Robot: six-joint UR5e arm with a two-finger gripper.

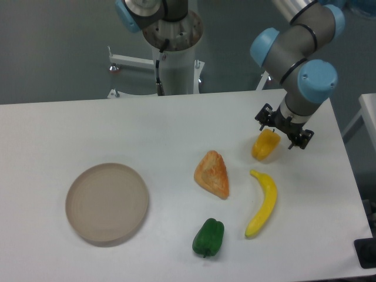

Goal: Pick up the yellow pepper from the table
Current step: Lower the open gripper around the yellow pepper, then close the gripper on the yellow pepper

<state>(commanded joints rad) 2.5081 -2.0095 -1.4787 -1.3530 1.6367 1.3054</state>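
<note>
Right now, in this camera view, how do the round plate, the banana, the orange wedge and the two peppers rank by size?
1. round plate
2. banana
3. orange wedge
4. green pepper and yellow pepper: these look alike, so I won't rank them.

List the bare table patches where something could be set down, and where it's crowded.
Free: the whole back strip of the table, left of the gripper; the front-left corner below the plate; the gap between plate and orange wedge. Crowded: the right side, where yellow pepper, banana, wedge and green pepper cluster.
</note>
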